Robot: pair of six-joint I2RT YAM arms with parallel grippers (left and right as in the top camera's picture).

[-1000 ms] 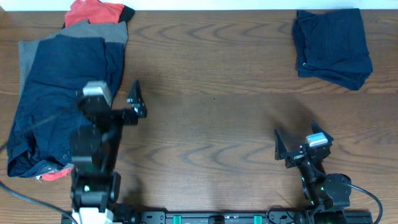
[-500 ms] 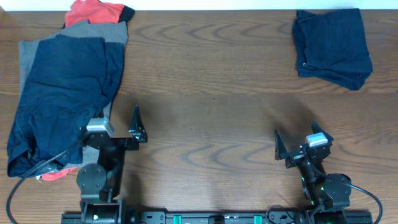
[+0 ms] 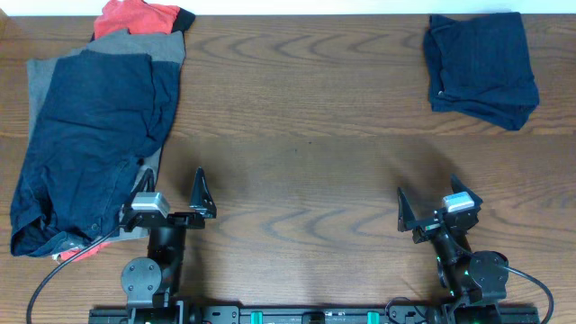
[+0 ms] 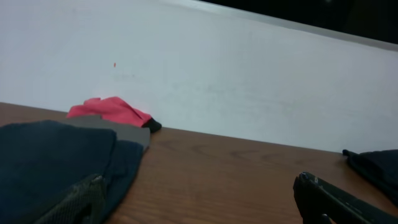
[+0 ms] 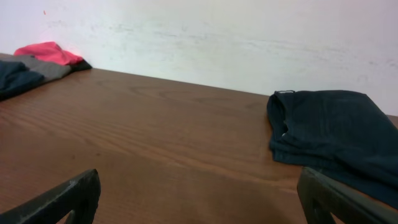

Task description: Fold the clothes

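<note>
A pile of clothes lies at the left of the table: dark navy shorts on top, a grey piece under them and a red-orange piece at the far end. The same navy, grey and red pieces show in the left wrist view. A folded navy garment lies at the far right and shows in the right wrist view. My left gripper is open and empty, raised at the front left beside the pile. My right gripper is open and empty at the front right.
The wooden table runs to a white wall at the back. A black cable loops at the front left corner. A red-orange edge pokes out under the pile's near end.
My left arm has drawn back from over the navy shorts to the front edge of the table and come down a little. The right arm has not moved.
</note>
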